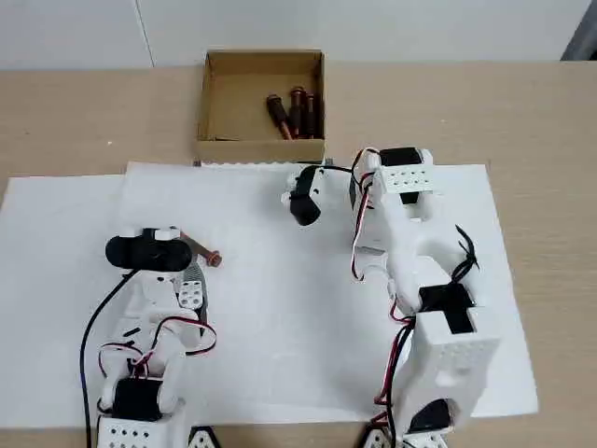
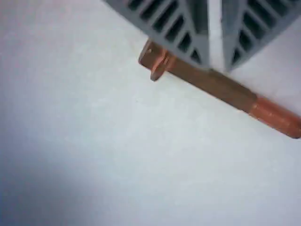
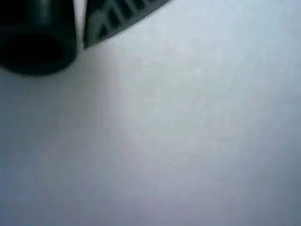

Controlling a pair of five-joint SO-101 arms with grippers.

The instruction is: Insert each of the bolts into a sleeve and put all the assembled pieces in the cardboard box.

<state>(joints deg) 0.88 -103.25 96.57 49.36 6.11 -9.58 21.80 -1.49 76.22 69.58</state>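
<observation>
A copper bolt [image 2: 221, 89] lies across the white paper, and my left gripper [image 2: 215, 63] is just above its shank just behind the flanged head. From above, that bolt [image 1: 203, 254] pokes out from under the left gripper [image 1: 191, 250] at the paper's left middle. My right gripper [image 1: 303, 198] hovers just in front of the cardboard box [image 1: 213, 105], shut on a black sleeve [image 1: 305, 209]. The sleeve's open end [image 3: 35, 40] sits beside a grey finger [image 3: 115, 19]. Assembled copper pieces [image 1: 293, 112] lie inside the box at its right side.
A white paper sheet [image 1: 280, 317] covers most of the wooden table [image 1: 75, 112]. Open paper lies between the two arms. The right arm's white body [image 1: 438, 280] and its wires take up the right side.
</observation>
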